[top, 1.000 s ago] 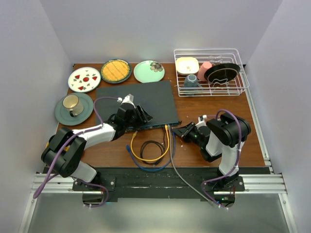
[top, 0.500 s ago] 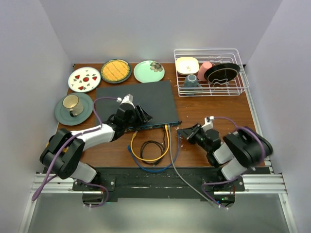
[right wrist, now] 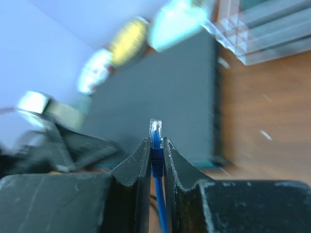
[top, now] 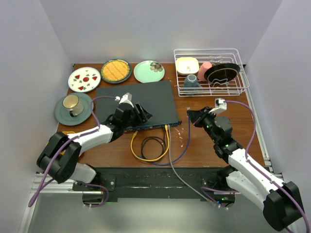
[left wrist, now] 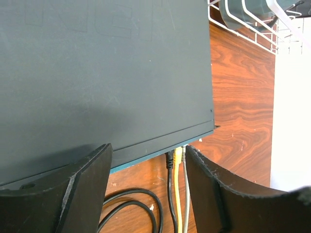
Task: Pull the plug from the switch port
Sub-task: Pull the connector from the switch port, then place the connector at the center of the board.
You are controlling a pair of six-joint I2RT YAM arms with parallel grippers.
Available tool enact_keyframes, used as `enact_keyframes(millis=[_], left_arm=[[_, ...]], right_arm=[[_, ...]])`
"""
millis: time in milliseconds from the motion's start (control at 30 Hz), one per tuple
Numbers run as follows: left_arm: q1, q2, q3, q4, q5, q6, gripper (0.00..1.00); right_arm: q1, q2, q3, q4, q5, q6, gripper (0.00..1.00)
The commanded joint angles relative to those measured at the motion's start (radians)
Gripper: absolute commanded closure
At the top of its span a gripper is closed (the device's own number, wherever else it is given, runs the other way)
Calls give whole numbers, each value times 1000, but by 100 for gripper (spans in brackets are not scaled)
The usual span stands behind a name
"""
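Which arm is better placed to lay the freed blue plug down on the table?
Right. The right jaws are shut on the blue plug, away from the switch and above bare table. The left jaws stand open at the switch's front edge, holding nothing.

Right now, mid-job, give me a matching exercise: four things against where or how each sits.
1 blue plug
2 yellow cable
3 left gripper
4 mug

A plugged into the switch
B on the grey-green saucer
C pinched in the right gripper
D open at the switch's front edge

Pairs: 1-C, 2-A, 3-D, 4-B
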Motion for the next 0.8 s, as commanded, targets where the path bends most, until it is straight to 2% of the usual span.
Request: enact_keyframes(millis=[0,233,533,700,767], left_arm=[[-6,-31,-14,-1,-29,20,33],[-6,-42,-14,-17,-44,14,34],[-6,-33,-19,-20,-50,-7,34],[-6,-35,-29,2,-37,-13,34],[-4,-38,-37,6,-35,-15,34]], right_arm=[[0,-3,26,-258,133,-103,100],[-1,7,135,-484,408,-170,100],[-4,32,279,-612,675,-126,100],[-4,121,358,-656,665,-117,100],[-3,174,368,-680,610,-106,85]])
